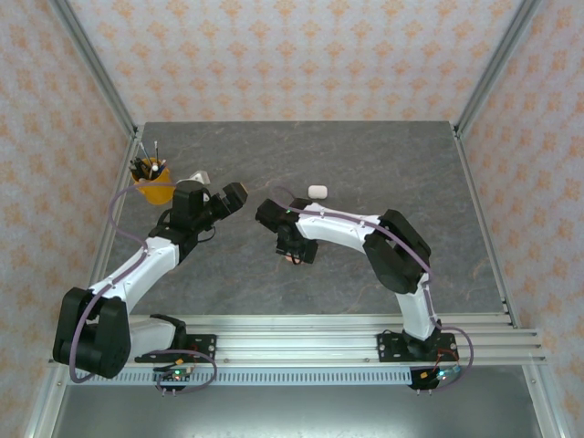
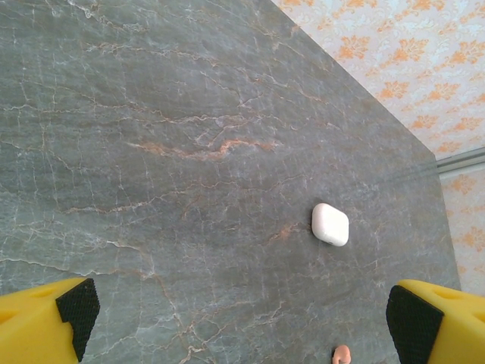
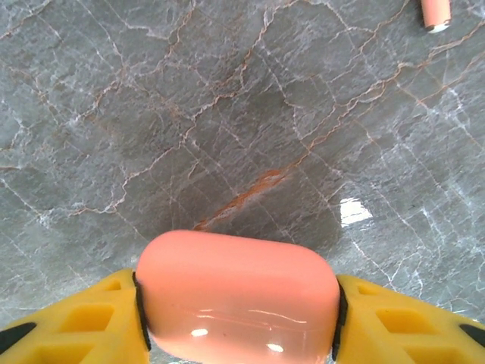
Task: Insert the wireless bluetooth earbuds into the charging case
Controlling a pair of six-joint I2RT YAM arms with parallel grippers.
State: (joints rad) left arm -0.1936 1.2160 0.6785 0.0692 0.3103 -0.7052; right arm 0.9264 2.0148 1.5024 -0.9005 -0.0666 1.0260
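My right pincer [image 3: 239, 315] clamps the pink case [image 3: 236, 288] at the bottom of the frame; a pink earbud [image 3: 436, 13] lies loose at the upper right. My left pincer [image 2: 242, 322] hangs apart, white case [image 2: 330, 224] right of centre. I judge no earbud inserted yet.

— What is carrying everything here?

— A table [image 1: 383, 155] is lying under it all, its dark grey marbled top showing rust-coloured veins.

— And what is sitting on it?

— A white case [image 2: 330, 224] is lying closed toward the far middle. A coral-pink earbud [image 2: 342, 354] is lying on bare stone near that case, not touching it. An orange cup [image 1: 152, 189] is standing at the far left edge, holding dark pens [image 1: 146, 167].
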